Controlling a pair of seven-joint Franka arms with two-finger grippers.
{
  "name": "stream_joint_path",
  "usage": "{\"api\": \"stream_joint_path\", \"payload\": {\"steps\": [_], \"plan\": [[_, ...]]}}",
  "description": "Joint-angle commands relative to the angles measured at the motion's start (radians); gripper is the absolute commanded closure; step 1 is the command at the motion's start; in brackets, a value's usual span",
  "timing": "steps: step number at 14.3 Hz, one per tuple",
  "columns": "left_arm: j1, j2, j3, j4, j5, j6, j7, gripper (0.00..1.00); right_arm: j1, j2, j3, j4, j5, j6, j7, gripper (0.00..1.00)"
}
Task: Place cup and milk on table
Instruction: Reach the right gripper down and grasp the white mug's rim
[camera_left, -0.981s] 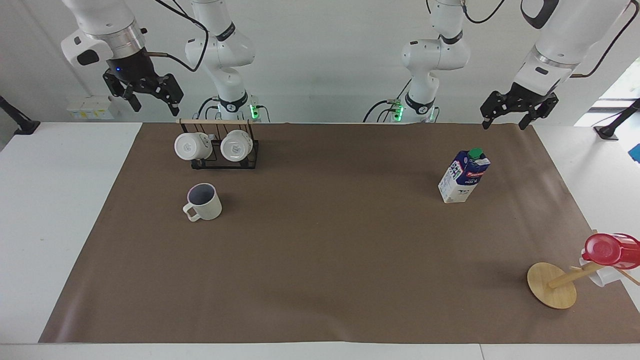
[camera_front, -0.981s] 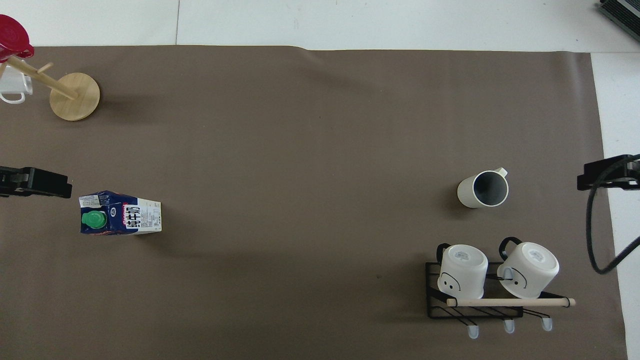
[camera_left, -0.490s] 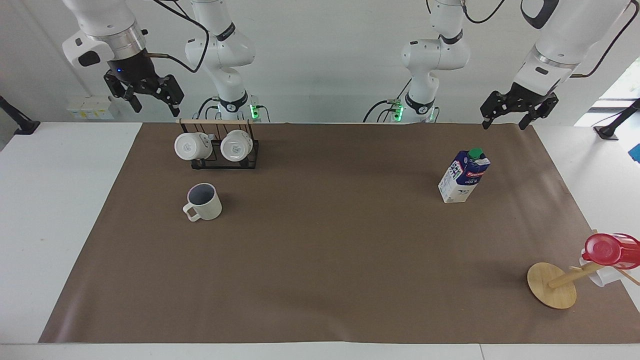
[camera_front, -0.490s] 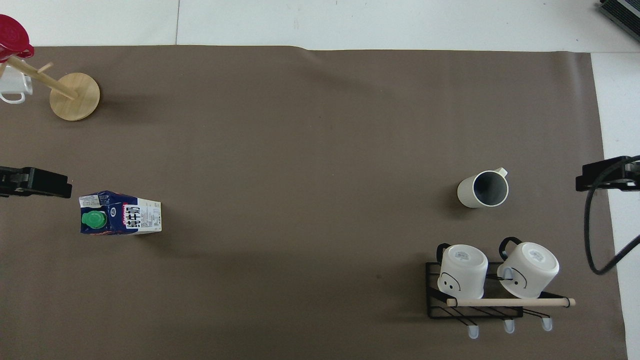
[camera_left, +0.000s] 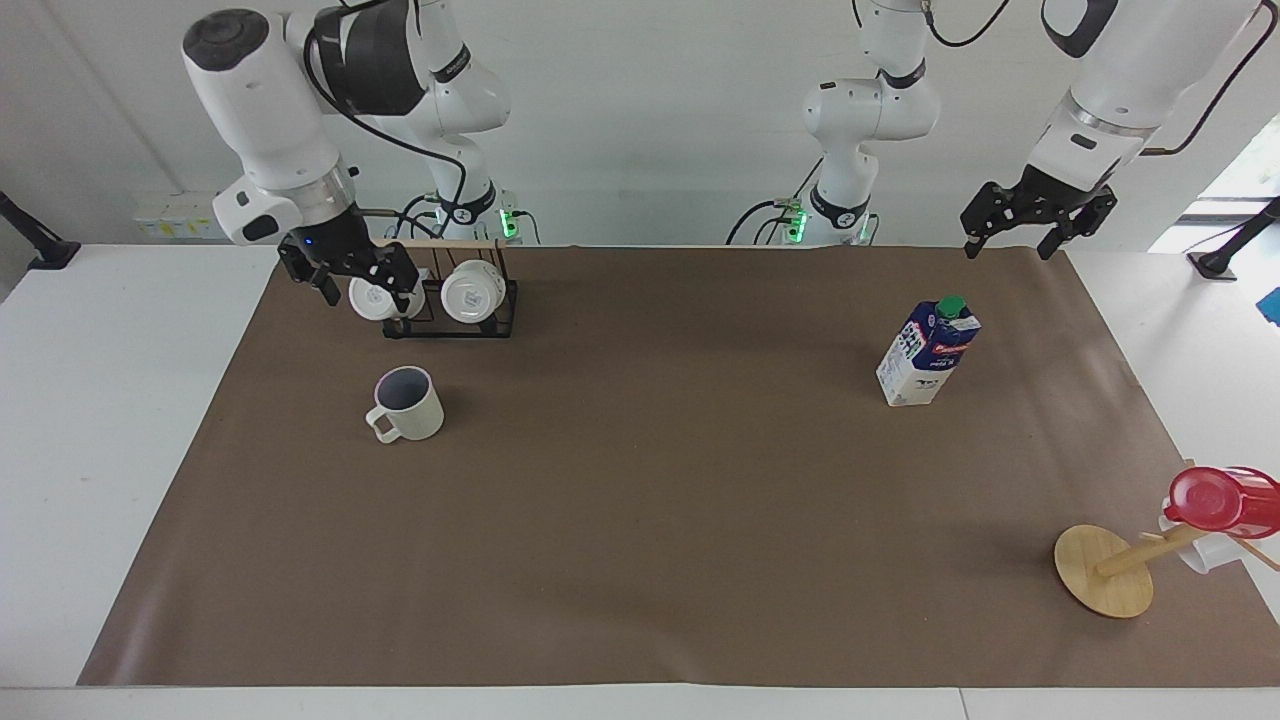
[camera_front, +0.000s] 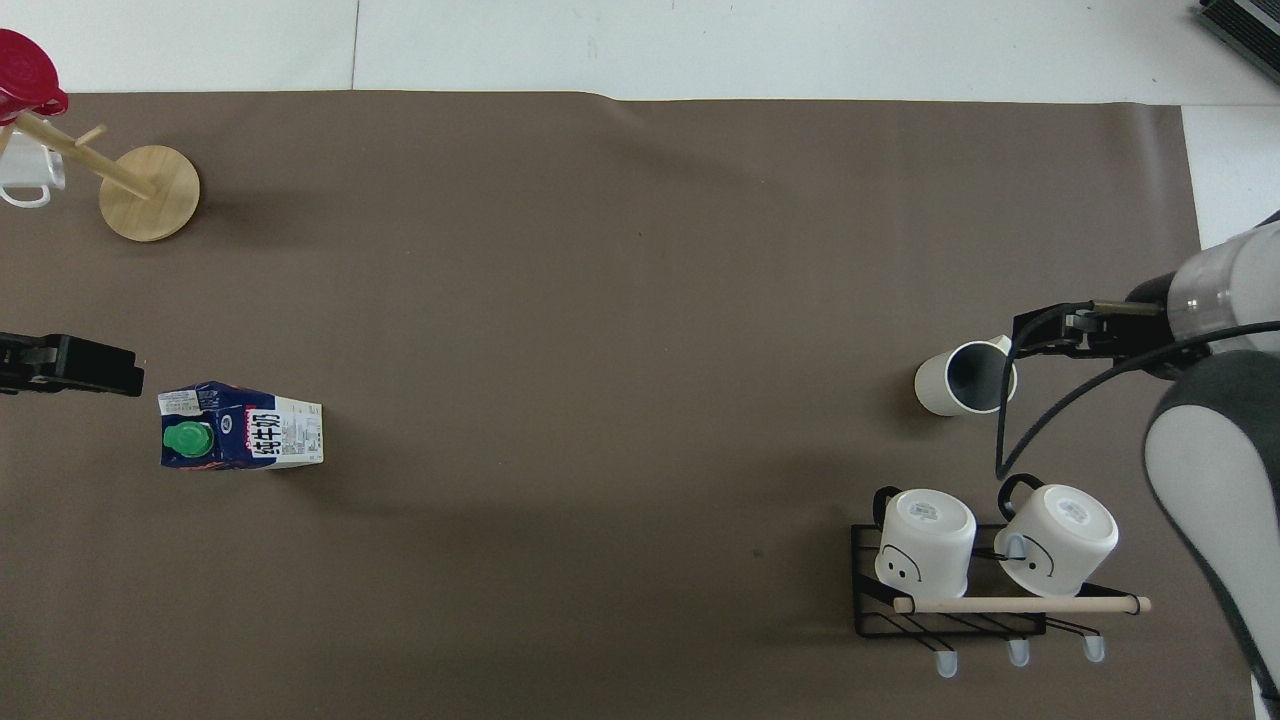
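Brown paper covers the table (camera_left: 640, 600). At the frame's left, my right gripper (camera_left: 350, 283), jaws apart, hangs above the cup (camera_left: 407, 404); next I must lower onto it. Milk (camera_left: 928, 352) stands right of centre; my left gripper (camera_left: 1040, 222), open, waits top right.

Bright, even, diffuse light from above, with extra daylight at the left arm's end. Soft, faint shadows on the brown paper (camera_left: 640, 520) beside the milk (camera_left: 928, 352), cup (camera_left: 405, 404) and wooden stand (camera_left: 1103, 570). No harsh glare. Sharp focus throughout; slight blur on the nearest arm casing overhead.
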Motion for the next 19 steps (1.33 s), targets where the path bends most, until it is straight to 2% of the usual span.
{"api": "stream_joint_path", "payload": {"steps": [1, 3, 5, 8, 16, 17, 19], "plan": [[0.01, 0.002, -0.004, 0.021, -0.003, -0.021, 0.006, 0.0, 0.011, 0.041, 0.001, -0.08, 0.019, 0.118, 0.037, 0.0], [0.01, 0.002, -0.004, 0.021, -0.003, -0.021, 0.006, 0.0, 0.021, 0.065, 0.001, -0.13, 0.019, 0.208, 0.054, 0.0], [0.01, 0.002, -0.004, 0.021, -0.003, -0.021, 0.006, 0.0, 0.019, 0.089, 0.001, -0.158, 0.018, 0.233, 0.055, 0.0], [0.01, 0.002, -0.004, 0.021, -0.003, -0.021, 0.006, 0.0, 0.008, 0.121, 0.001, -0.224, 0.018, 0.337, 0.054, 0.0], [0.01, 0.002, -0.004, 0.021, -0.003, -0.021, 0.006, 0.0, 0.004, 0.186, 0.001, -0.244, 0.018, 0.416, 0.055, 0.01], [0.01, 0.002, -0.004, 0.021, -0.003, -0.021, 0.006, 0.0, 0.004, 0.186, 0.001, -0.242, 0.018, 0.417, 0.057, 0.11], [0.008, 0.002, -0.004, 0.021, -0.003, -0.021, 0.006, 0.0, 0.004, 0.189, 0.001, -0.241, 0.018, 0.42, 0.057, 0.37]]}}
